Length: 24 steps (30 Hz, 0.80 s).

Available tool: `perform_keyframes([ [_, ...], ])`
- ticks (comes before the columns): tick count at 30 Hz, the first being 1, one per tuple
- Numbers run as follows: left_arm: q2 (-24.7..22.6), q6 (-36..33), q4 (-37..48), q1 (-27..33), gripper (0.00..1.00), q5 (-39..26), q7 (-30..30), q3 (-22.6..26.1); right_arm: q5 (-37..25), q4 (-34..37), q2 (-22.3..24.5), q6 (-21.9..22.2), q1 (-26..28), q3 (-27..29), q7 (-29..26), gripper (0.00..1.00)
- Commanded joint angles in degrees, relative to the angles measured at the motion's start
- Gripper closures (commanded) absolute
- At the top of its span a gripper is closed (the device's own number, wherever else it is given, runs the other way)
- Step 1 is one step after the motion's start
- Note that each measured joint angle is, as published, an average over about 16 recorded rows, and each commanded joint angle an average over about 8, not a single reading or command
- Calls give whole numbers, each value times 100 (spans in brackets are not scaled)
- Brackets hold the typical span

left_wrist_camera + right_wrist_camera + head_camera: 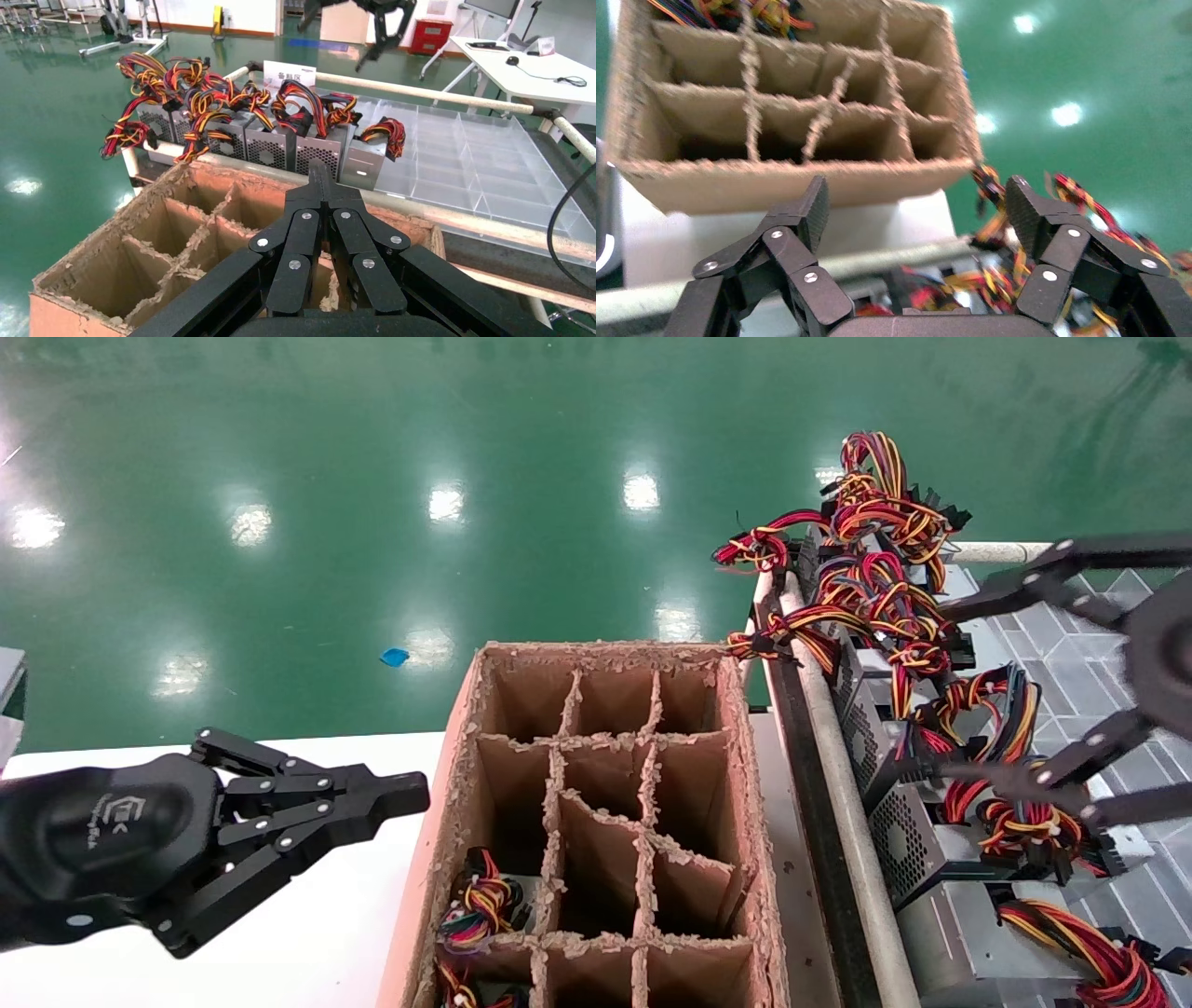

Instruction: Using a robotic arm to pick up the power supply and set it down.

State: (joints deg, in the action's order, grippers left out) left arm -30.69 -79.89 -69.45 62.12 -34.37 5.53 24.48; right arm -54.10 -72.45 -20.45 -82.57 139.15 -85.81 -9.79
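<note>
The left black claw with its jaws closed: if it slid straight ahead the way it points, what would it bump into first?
Probably the near wall of the brown cardboard divider box. The left gripper, jaws shut, points at its upper edge from close by; height is hard to judge, so it might skim over the rim instead.

White logo mark on your left gripper (410, 794) housing, lettering too small to read, white sign card (289, 73) behind your power supplies (281, 140), dark characters illegible.
</note>
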Motion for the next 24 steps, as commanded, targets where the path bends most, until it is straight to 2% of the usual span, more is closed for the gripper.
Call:
perform_keyframes([
  [1,0,0,0,0,63,0,0,0,49,-5,-58,-12,-310,278,-4,0],
  [6,0,0,0,0,1,0,0,0,171,-16,-204,-44,-1085,976,-13,0],
  [24,0,0,0,0,0,0,0,0,609,-56,-725,-156,-3860,3472,-48,0],
])
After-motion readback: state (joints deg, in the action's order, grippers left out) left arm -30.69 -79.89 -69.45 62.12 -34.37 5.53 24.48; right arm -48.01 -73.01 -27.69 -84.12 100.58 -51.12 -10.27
